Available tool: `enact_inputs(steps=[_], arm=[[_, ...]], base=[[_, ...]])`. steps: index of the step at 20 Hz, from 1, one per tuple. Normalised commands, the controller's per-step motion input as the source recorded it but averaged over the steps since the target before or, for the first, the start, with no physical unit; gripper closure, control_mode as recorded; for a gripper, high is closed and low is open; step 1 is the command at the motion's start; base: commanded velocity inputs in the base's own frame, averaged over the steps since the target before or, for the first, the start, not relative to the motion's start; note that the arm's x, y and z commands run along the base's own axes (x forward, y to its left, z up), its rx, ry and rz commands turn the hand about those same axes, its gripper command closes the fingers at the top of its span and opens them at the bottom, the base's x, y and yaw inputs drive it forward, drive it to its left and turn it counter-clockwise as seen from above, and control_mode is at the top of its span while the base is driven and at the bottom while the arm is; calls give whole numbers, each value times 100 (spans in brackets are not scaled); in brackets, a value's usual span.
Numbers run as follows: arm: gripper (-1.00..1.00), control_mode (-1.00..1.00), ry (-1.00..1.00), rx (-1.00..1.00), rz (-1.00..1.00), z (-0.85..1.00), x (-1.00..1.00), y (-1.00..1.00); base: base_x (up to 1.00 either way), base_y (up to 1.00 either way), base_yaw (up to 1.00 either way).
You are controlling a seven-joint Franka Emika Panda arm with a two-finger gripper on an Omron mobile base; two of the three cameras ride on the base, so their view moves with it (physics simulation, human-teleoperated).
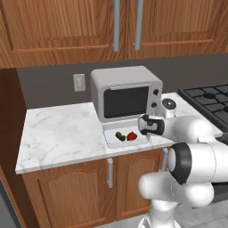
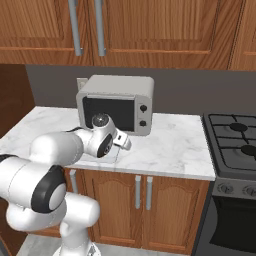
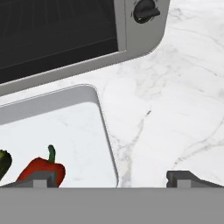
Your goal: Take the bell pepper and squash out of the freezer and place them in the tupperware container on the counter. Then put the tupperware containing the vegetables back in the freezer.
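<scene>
Jaws spread to their widest and holding nothing, gripper (image 3: 111, 177) hanging over the right rim of the tupperware container (image 1: 111, 141); one dark fingertip (image 3: 41, 178) just over the bell pepper (image 3: 43, 168), the other fingertip (image 3: 186, 177) over bare marble to the right of the tray; straddling that rim, so seemingly lined up to pinch the tray wall rather than either vegetable

Bell pepper red and lumpy, lying inside the tray toward its right end, green stem pointing to the far side; squash (image 1: 120, 136) dark green, lying just left of the pepper in the same tray, close beside it, contact between them not clear; both vegetables already in the container, so first half of the task judged done

Tray sitting flat on the desk (image 1: 58, 133), near its front edge, just in front of the grey toaster oven (image 1: 126, 92); likely parked there for easy reach from the base, oven door close behind leaving little room on the far side

Black stove top (image 2: 235, 135) at the right, well apart from the tray; wooden cabinets (image 2: 165, 30) above and below the desk

Next step judged to be a grip on the tray rim and a lift; shallow rim and loose contents, so any tilt could roll pepper or squash out; level carry called for on the way to the freezer
</scene>
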Motion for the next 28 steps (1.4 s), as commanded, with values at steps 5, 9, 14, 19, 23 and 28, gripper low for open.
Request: enact_inputs(steps=[5, 9, 14, 19, 23, 28], arm=[[-100, -100, 0, 0, 0, -31, 0, 0], [-100, -100, 2, 0, 0, -29, 8, 0], [-100, -100, 3, 0, 0, -24, 18, 0], [-100, -100, 3, 0, 0, -20, 18, 0], [-100, -100, 6, 0, 0, -24, 10, 1], [100, -100, 12, 0, 0, -29, 5, 15]], base=[[0, 0, 0], [0, 0, 0], [0, 0, 0], [0, 0, 0], [0, 0, 0], [0, 0, 0]])
